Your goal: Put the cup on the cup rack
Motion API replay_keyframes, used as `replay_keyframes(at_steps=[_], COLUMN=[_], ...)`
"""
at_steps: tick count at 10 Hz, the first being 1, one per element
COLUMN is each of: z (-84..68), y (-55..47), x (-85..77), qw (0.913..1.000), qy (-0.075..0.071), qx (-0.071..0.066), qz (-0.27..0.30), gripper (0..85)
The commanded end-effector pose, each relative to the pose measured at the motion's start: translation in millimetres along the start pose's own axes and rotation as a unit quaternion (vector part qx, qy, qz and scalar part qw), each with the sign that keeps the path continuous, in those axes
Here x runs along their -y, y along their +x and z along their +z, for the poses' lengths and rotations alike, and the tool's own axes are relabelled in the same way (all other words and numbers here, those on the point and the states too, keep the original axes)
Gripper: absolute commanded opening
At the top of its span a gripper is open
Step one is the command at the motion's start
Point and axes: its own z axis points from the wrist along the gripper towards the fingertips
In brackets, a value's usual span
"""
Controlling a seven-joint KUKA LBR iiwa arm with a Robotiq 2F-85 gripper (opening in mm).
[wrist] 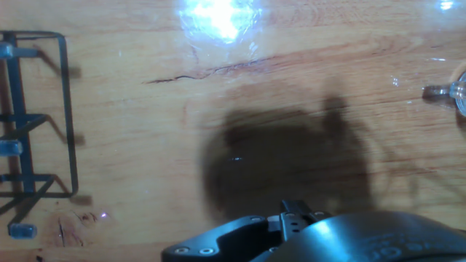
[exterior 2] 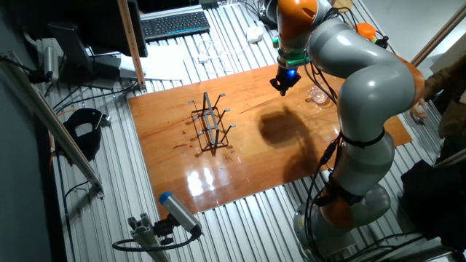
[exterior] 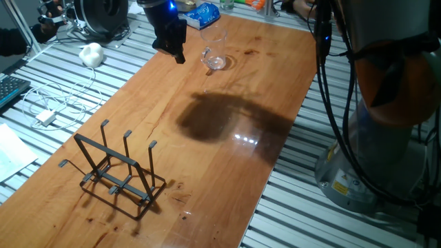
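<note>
The clear cup (exterior: 215, 55) stands on the wooden table (exterior: 227, 158) near its far end. It also shows in the other fixed view (exterior 2: 317, 95) and at the right edge of the hand view (wrist: 459, 94). My gripper (exterior: 179, 56) hangs above the table just left of the cup, apart from it; its fingers look closed together and hold nothing. It also shows in the other fixed view (exterior 2: 282, 87). The black wire cup rack (exterior: 117, 169) stands empty at the near left of the table, and shows in the other fixed view (exterior 2: 210, 124) and the hand view (wrist: 29, 131).
A blue packet (exterior: 200, 14) lies at the table's far edge. A white lump (exterior: 91, 54), cables and a charger (exterior: 47, 117) lie on the slatted bench to the left. My arm's base (exterior: 372, 158) stands to the right of the table.
</note>
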Motion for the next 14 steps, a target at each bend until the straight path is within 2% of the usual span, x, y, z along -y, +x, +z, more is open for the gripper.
replay_keyframes(at_steps=[1,7,8,10,11,12,13,14], z=[0.1,0.8,0.8,0.8,0.8,0.8,0.8,0.8], y=[0.0,0.7,0.8,0.8,0.8,0.8,0.8,0.8], x=[0.0,-0.7,-0.5,-0.5,-0.5,-0.5,-0.5,-0.5], qw=[1.0,1.0,1.0,0.9998,0.9994,0.9995,0.9996,0.9987], qy=[0.001,-0.001,-0.004,0.0,-0.004,-0.015,-0.005,0.043], qx=[0.0,0.003,0.008,0.006,0.007,0.023,0.008,0.007], qz=[0.001,-0.006,0.004,0.017,0.035,0.015,0.028,0.025], gripper=[0.0,0.0,0.0,0.0,0.0,0.0,0.0,0.0])
